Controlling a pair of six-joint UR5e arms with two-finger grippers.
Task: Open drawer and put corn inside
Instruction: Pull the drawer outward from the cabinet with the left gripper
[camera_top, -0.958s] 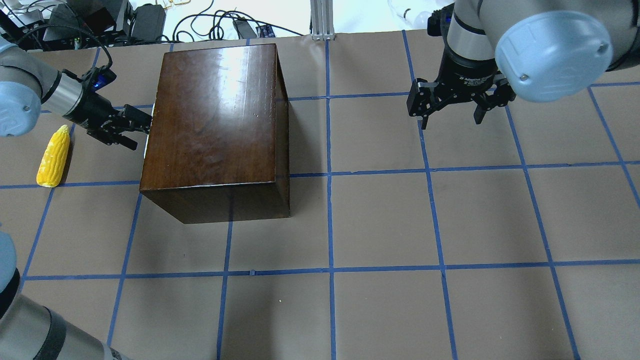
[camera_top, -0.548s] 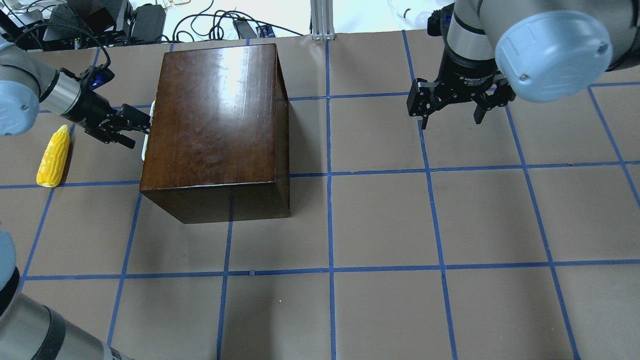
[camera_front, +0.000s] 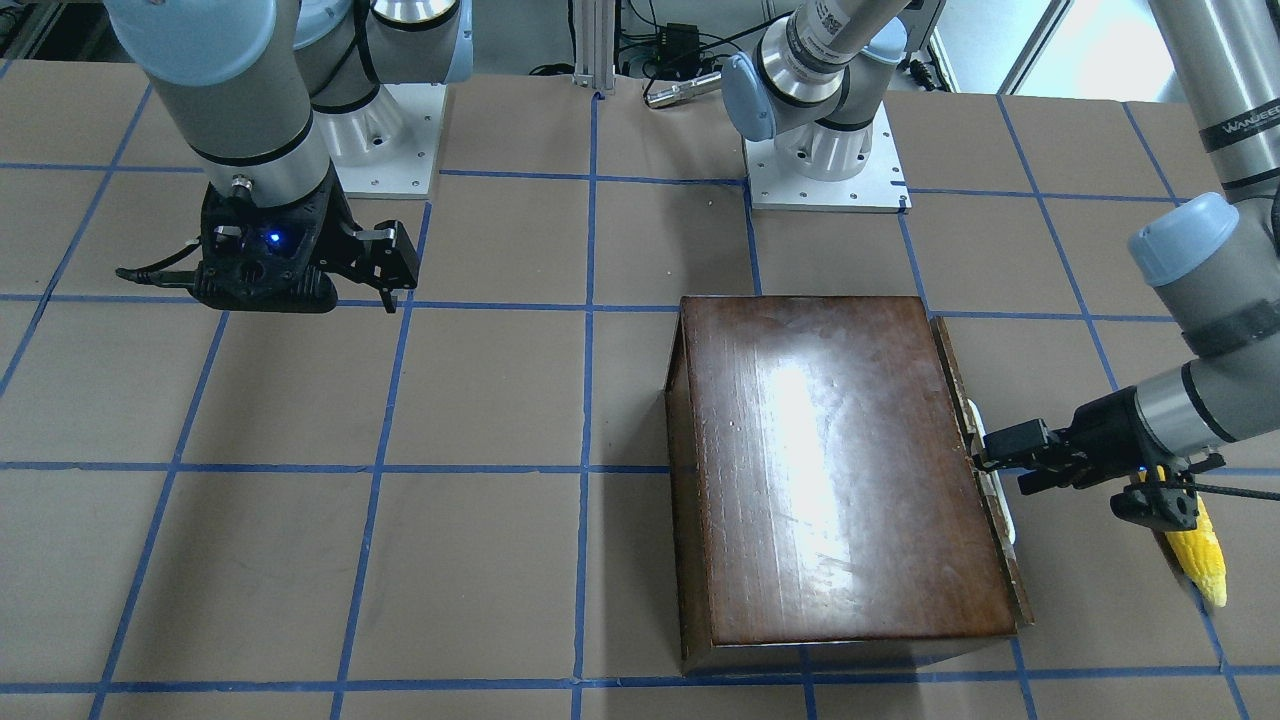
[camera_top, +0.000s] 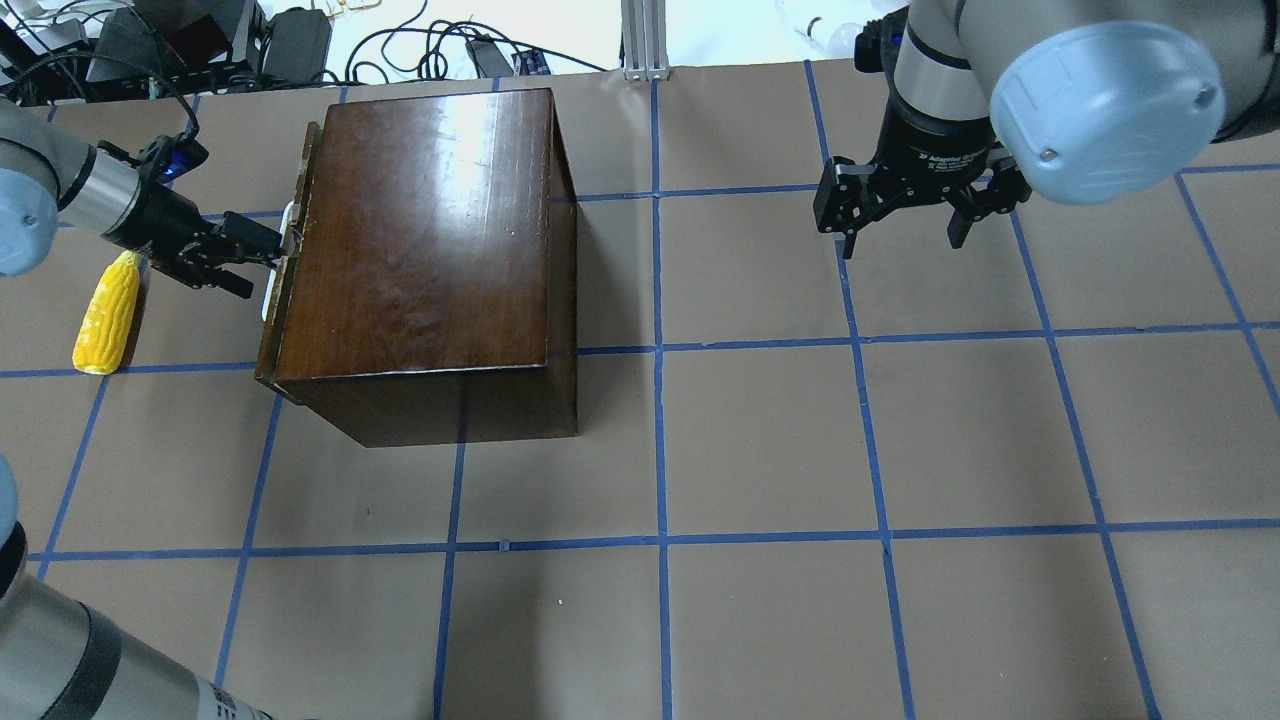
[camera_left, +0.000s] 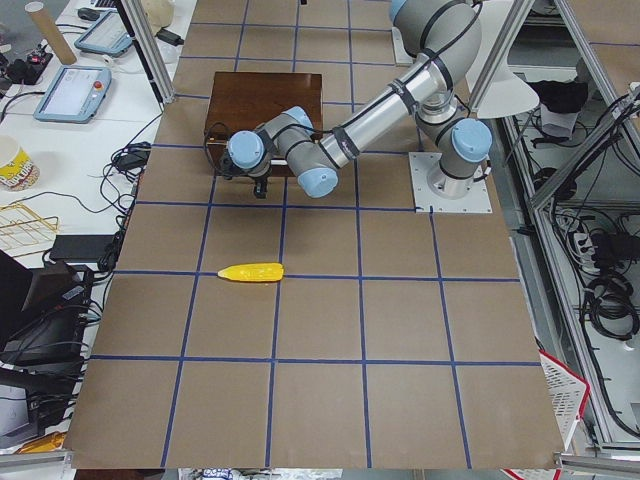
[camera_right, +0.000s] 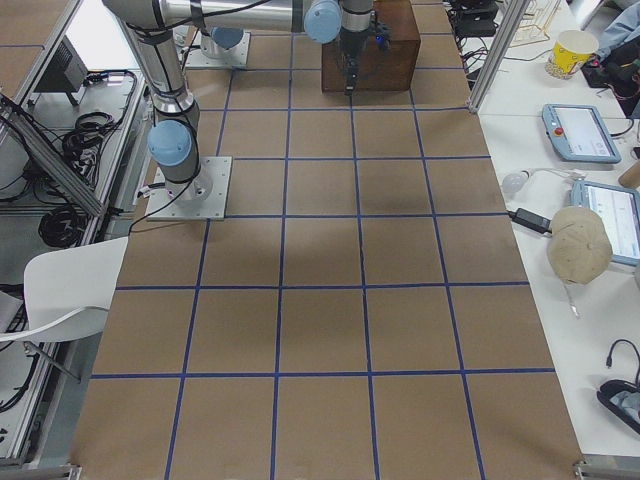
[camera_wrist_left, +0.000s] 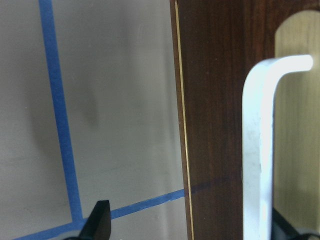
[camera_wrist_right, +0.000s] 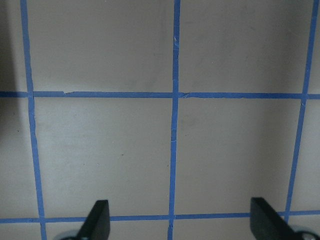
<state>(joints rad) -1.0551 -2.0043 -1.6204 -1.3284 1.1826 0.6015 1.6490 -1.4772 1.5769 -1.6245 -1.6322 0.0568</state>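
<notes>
Brown-fronted drawer (camera_wrist_left: 215, 125) sits barely out of its box (camera_top: 430, 230), my left gripper (camera_top: 262, 265) splayed astride its white handle (camera_wrist_left: 257, 150). Next, I reckon, a straight pull toward nine o'clock, where the corn (camera_top: 106, 312) lies; my right gripper (camera_top: 903, 235) hangs splayed.

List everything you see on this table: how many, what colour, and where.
table: one, brown paper with a blue tape grid, under everything
wooden box: one, glossy dark brown, on the robot's left half
drawer: one, dark brown front, box's left side, slightly out
handle: one, white, on the drawer front
corn: one, yellow, lying left of the box
left gripper: one, black, open, fingers either side of the handle
right gripper: one, black, open, over the table right of the box
</notes>
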